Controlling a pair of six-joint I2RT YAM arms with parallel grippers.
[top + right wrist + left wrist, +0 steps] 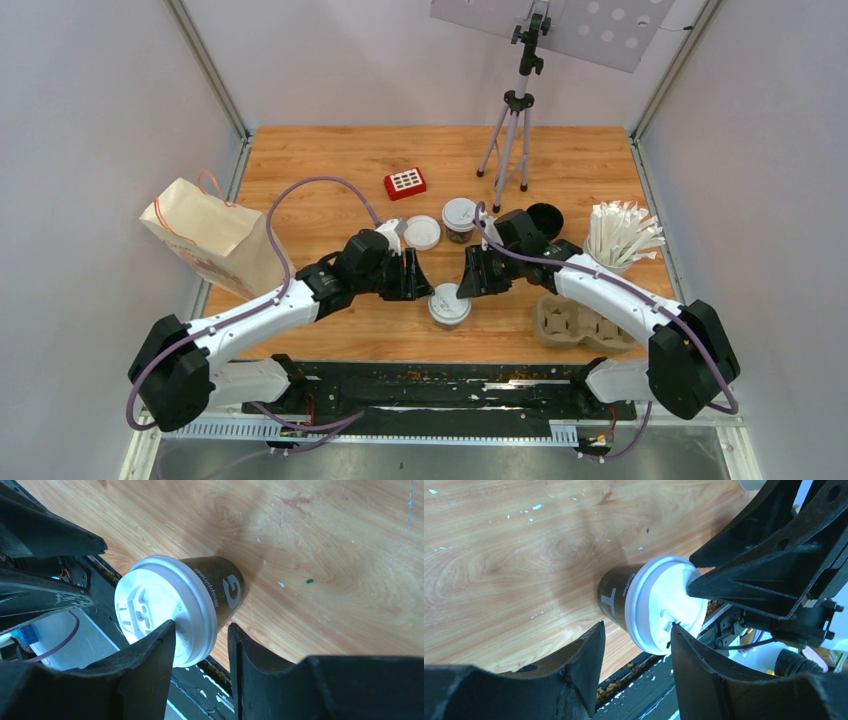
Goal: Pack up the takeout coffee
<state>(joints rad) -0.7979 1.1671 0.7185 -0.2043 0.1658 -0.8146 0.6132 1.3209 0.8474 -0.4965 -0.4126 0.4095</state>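
**Fig. – Lid check on one takeout coffee [449, 306], prior to packing.** The cup stands upright, lid on, near the front edge of the bench [330, 150], between my two arms.

- **L gripper [425, 286]:** fingers spread either side of the lid's near rim. As far as I can see they aren't squeezing it. I judge it's placed there to stop the cup sliding.
- **R gripper [472, 280]:** one fingertip rests on the lid top and the other sits just outside the rim. The fingers are apart, but I can't tell if they nip the rim or only press. Probable purpose is to seat the lid fully.

A second lidded cup [459, 216] waits farther back. The cardboard tray [560, 322] is to the R and the paper bag [205, 235] is far L. Both are well apart from the cup, so I judge nothing is packed yet.
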